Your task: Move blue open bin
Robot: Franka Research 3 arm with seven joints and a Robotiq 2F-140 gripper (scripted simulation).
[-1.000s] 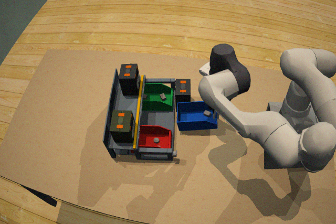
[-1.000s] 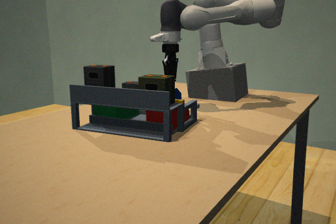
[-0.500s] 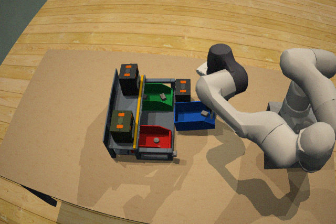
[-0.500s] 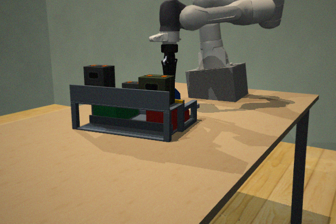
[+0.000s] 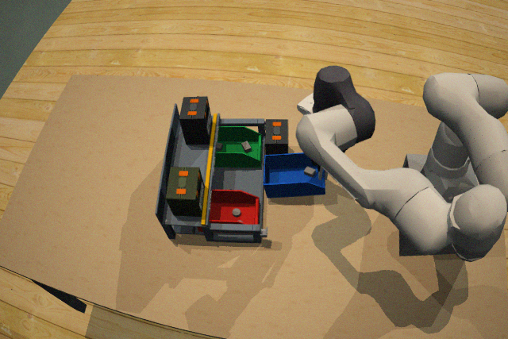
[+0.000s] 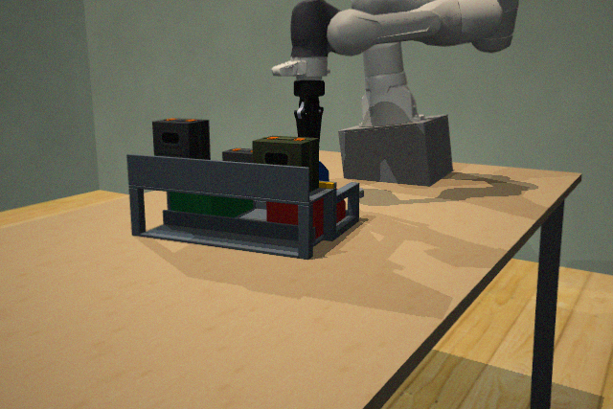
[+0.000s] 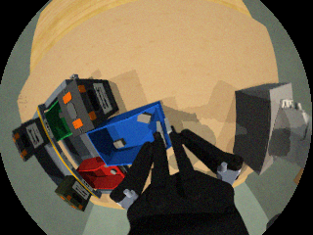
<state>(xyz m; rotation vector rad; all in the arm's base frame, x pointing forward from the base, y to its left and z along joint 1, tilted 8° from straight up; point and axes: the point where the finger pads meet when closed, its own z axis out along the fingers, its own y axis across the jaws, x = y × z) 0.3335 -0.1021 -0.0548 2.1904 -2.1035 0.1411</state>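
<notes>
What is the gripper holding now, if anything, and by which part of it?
The gripper is shut on the blue bin, pinching the top edge of its wall on the side toward the arm's base, away from the shelf.

Tan table (image 5: 102, 187) carries grey shelf (image 5: 165, 187), arm pedestal (image 6: 435, 167).

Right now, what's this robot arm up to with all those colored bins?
The arm's gripper is clamped on the wall of a blue bin and has it out beside the gray shelf, nearer the arm's base. A small gray part lies inside the bin. Whether the bin rests on the table or hangs just above it is hard to tell. The green bin and red bin sit on the shelf.
</notes>
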